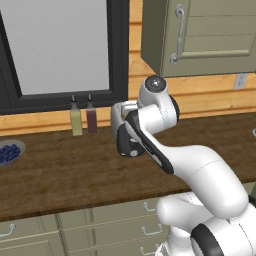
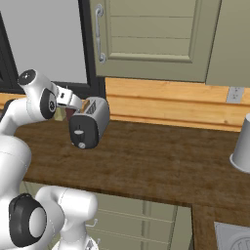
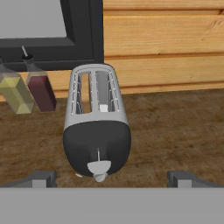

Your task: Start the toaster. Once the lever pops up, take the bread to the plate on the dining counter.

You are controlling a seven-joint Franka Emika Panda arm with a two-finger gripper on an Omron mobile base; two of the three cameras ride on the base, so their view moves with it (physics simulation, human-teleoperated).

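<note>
The small rounded silver toaster (image 3: 96,127) with its black front panel is sat on the wooden worktop (image 2: 161,161), long axis running front to back, panel turned out toward the hand camera. Two slots are counted on top, plus one pale lever tab (image 3: 99,166) low on the panel. Two slim bottles (image 3: 26,89) are parked just to its left. The gripper (image 3: 111,177) is spread wide, nothing grasped.
</note>
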